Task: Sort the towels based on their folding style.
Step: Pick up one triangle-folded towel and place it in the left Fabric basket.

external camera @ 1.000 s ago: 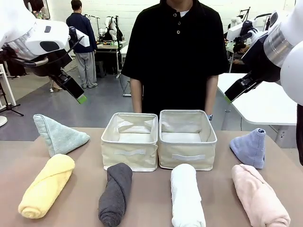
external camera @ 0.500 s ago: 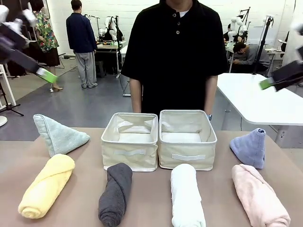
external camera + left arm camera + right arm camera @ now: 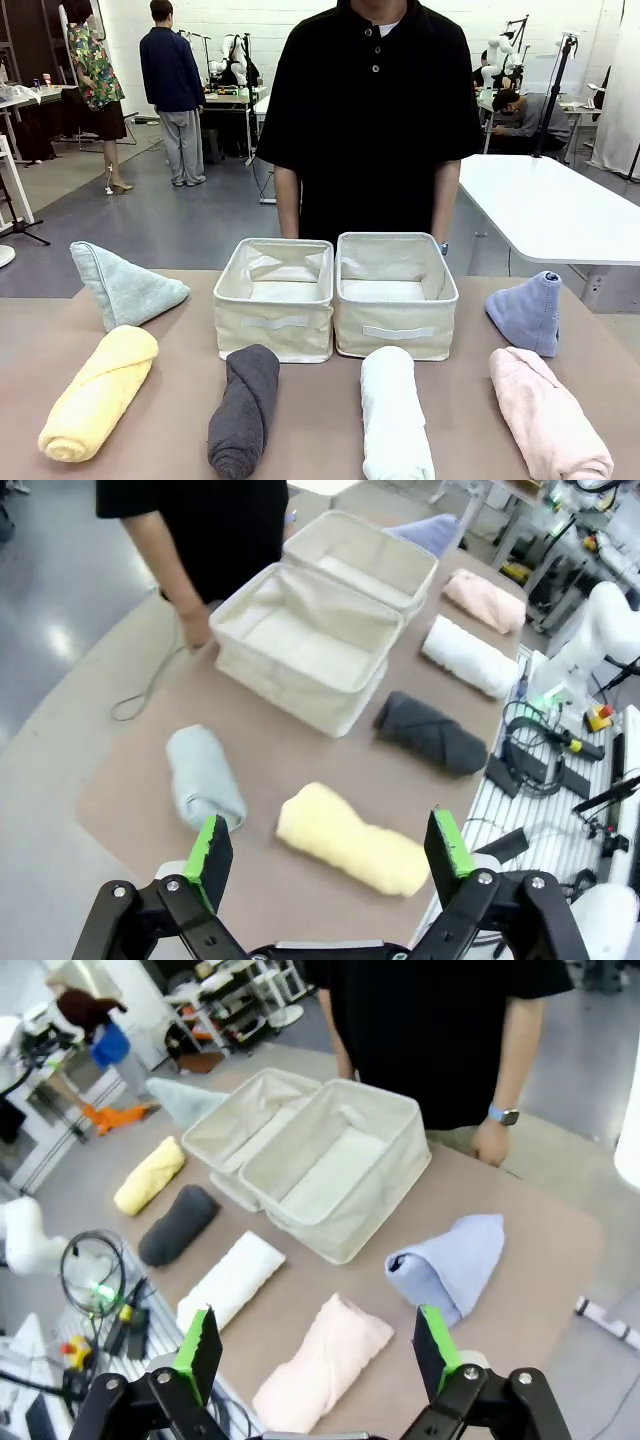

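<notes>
Gaping wide, left pincer [image 3: 330,846] and right pincer [image 3: 317,1346] overlook a brown table [image 3: 320,420], grey floor [image 3: 200,222] beyond.

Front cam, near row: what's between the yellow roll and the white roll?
The dark grey rolled towel, touching neither the yellow roll nor the white roll. The front view shows it plainly.

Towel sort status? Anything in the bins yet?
Done: nothing; the left bin and right bin are empty. In hand: nothing; the left gripper and right gripper hang open above the table. Left: all six: yellow roll, dark grey roll, white roll, pink roll, mint cone, blue cone, all on the table.
</notes>
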Robot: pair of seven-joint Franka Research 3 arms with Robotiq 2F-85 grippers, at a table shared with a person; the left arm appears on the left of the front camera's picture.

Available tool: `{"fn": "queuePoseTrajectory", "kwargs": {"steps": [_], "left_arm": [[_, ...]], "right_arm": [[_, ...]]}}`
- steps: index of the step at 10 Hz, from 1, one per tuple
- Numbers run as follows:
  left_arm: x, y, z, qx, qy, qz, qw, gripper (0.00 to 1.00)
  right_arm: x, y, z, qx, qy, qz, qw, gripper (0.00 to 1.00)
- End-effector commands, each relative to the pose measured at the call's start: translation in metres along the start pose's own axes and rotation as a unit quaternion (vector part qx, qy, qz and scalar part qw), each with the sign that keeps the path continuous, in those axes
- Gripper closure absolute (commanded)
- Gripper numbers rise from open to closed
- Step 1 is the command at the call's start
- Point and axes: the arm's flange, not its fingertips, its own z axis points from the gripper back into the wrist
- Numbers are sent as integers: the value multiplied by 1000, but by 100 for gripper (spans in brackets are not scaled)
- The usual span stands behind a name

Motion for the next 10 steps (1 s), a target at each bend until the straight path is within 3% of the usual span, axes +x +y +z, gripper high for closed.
{"fn": "queuePoseTrajectory", "kwargs": {"steps": [1,3,6,7,10], "left_arm": [[-9,-3,6,19,-5,-53,998,0],[-20,-12,17,33,12,-83,996,0],[-25,-24,17,6,41,-96,995,0],[-18,-11,24,27,16,-86,996,0],[-18,-11,24,27,16,-86,996,0]], "right_arm": [[-8,-12,14,53,17,50,997,0],[-21,-18,26,107,25,95,989,0],[-25,-14,27,118,36,104,987,0],[-29,-10,25,111,31,105,988,0],[-29,-10,25,111,31,105,988,0]]}}
